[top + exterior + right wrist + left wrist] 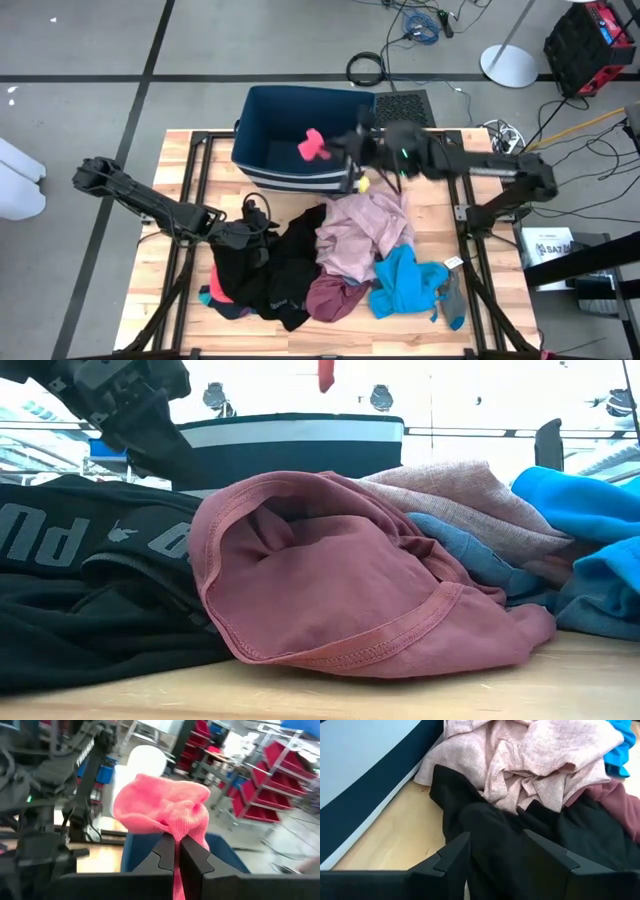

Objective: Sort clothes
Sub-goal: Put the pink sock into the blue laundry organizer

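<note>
Seen from above, a wooden table (190, 300) holds one heap of clothes and one dark blue bin with white stripes (262, 130), which sits at the table's twelve o'clock edge. Two dark arms work here. The right gripper (177, 851) reaches from three o'clock toward the bin and hangs over its interior, its fingers pinched tight on one small pinkish-red sock (165, 810) that dangles in the air above the bin's floor. The left gripper (495, 852) comes in from nine o'clock and sits low at the heap's nine o'clock side, its two fingers spread apart over one black garment (530, 840) with cloth lying between them; whether they press on it cannot be told. The heap counts four large pieces: the black garment at about eight o'clock of the pile, one pale pink garment (360, 235) at its twelve o'clock, one maroon garment (335, 297) at six o'clock, and one bright blue garment (405, 285) at four o'clock. One small grey piece (453, 298) lies just beside the blue one, at its three o'clock. A sliver of teal and red cloth (206, 296) peeks from under the black garment's nine o'clock edge.
</note>
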Available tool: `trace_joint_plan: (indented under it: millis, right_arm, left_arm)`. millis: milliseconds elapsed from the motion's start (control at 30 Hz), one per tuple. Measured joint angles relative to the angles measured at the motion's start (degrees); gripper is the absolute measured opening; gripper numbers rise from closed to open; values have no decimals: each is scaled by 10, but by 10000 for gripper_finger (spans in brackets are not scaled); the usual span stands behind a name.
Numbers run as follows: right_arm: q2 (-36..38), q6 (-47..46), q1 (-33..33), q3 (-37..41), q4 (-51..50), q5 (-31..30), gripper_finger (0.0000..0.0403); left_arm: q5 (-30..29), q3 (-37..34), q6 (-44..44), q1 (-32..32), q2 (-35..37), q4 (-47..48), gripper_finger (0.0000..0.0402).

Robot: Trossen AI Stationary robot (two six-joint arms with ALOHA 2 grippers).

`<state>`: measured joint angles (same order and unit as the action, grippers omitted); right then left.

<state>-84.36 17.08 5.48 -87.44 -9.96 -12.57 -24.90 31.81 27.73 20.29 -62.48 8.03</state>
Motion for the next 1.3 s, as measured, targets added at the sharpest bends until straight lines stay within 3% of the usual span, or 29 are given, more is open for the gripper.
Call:
trace_joint_plan:
  millis: [100, 267, 600, 933, 1067, 1200, 1300]
  right_arm:
    - [-51, -18, 61, -77, -50, 69, 0]
    - [-135, -54, 133, -172, -120, 112, 0]
    - [-281, -84, 192, -294, -284, 114, 0]
    - [-308, -73, 209, -305, -325, 93, 3]
    - [-307, -66, 210, -305, -320, 91, 34]
    - [-306, -59, 209, -305, -320, 91, 89]
    - [-306, -59, 210, -305, -320, 55, 134]
  left_arm:
    - [0, 0, 0, 0, 0, 0, 187]
    - [4, 0, 0, 0, 0, -1, 187]
    - [5, 0, 1, 0, 0, 0, 187]
    - [5, 0, 0, 0, 0, 1, 187]
    - [5, 0, 0, 0, 0, 2, 187]
    - [6, 0, -1, 0, 0, 3, 187]
    - [7, 0, -1, 0, 0, 6, 187]
